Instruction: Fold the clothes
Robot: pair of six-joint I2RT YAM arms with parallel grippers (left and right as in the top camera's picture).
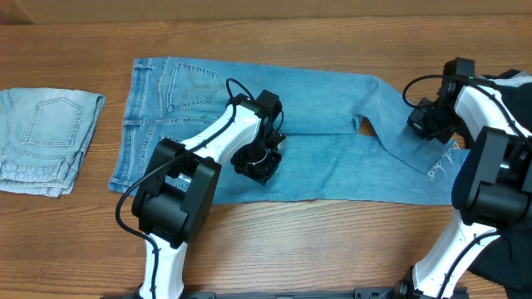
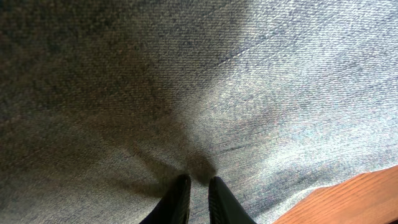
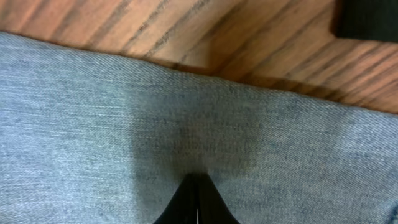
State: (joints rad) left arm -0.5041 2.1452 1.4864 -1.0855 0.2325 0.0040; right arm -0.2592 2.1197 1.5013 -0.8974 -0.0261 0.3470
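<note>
Seen from my remote station, L to R: a folded pair of paler jeans sits at the far left of the tabletop, apart from the medium-blue jeans. These lie flat, long axis running L-R, waistband and back pockets at the left, legs pointing right. The left fingers stand over the mid-legs, tips on the denim, a narrow slit btwn them and cloth puckered at the tips; can't tell whether it's pinched. The right fingers are pressed together, tips on the leg near the hem end. A black item lies just beyond.
</note>
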